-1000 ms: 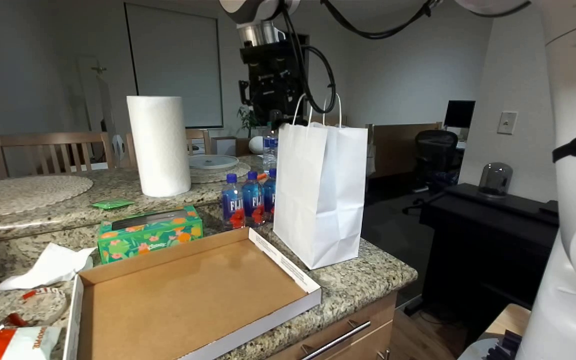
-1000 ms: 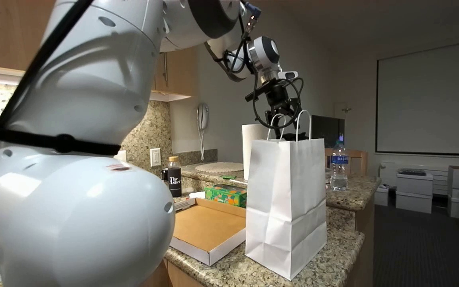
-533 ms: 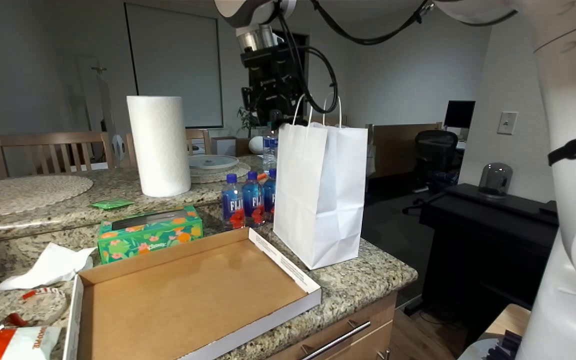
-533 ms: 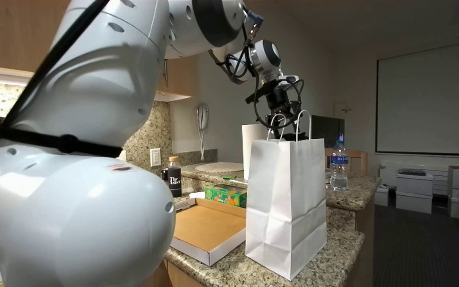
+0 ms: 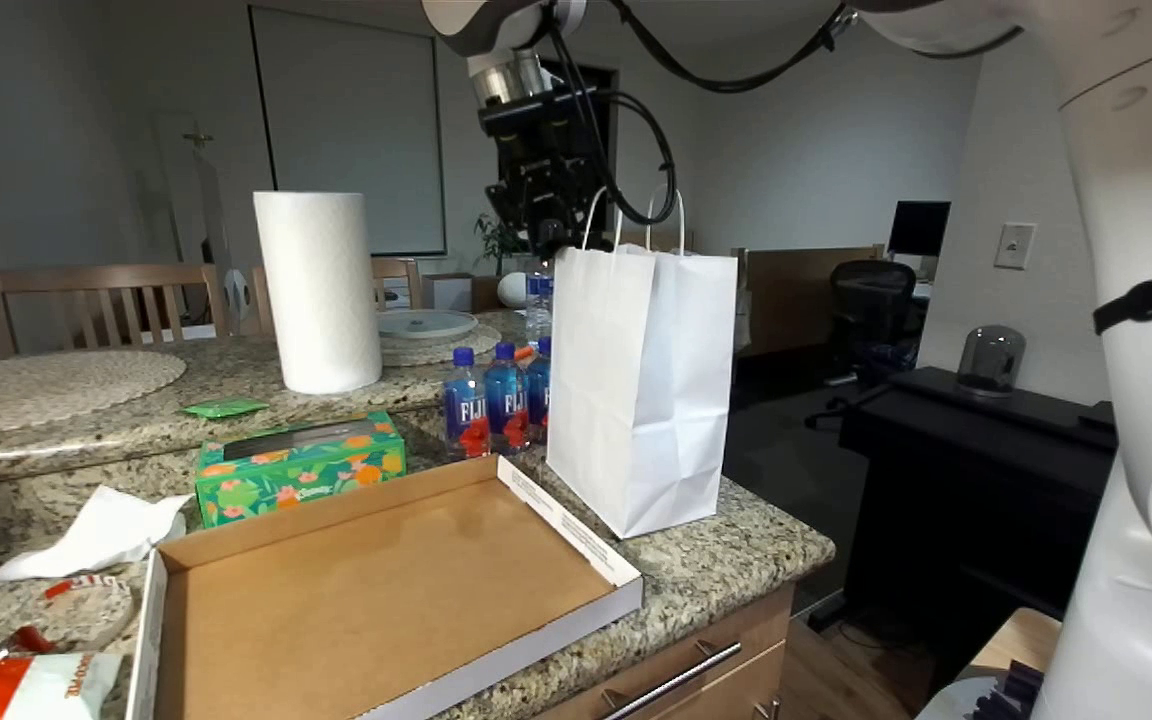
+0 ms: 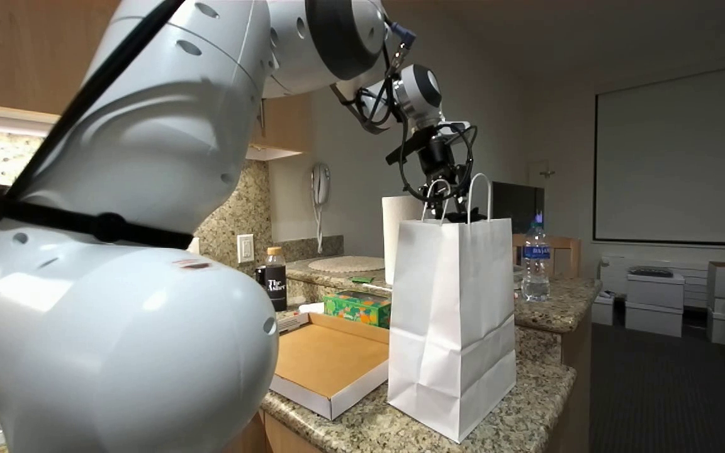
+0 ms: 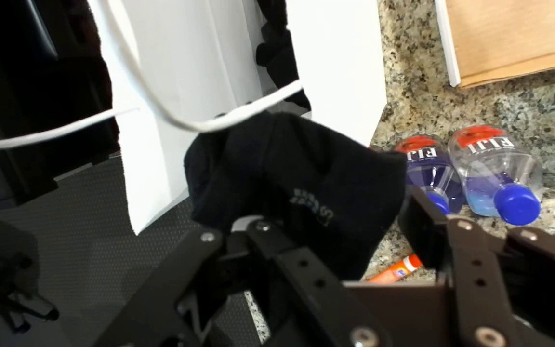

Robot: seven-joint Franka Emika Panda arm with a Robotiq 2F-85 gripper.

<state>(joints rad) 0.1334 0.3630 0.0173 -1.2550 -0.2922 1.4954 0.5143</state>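
Observation:
A white paper bag (image 5: 636,390) with twisted paper handles stands upright on the granite counter, in both exterior views. A black cloth item (image 7: 277,168) with small pale lettering shows at the bag's mouth in the wrist view, partly outside it. My gripper (image 7: 342,229) is over the cloth, its fingers (image 7: 424,231) well apart on either side of part of it. Whether the pads press on the fabric is hard to see, dark on dark. In an exterior view my gripper (image 6: 454,211) is behind the bag's handles, by the bag's top edge. More dark material (image 7: 280,53) lies inside the bag.
Several water bottles (image 5: 506,400) stand close beside the bag. A shallow cardboard box (image 5: 386,600) lies in front, with a green tissue box (image 5: 306,460) and a paper towel roll (image 5: 321,290) behind. An orange pen (image 7: 398,270) lies on the counter below.
My gripper has come down slightly toward the bag's mouth. Its jaws have drawn closer together over the last half second. The bag has hardly moved.

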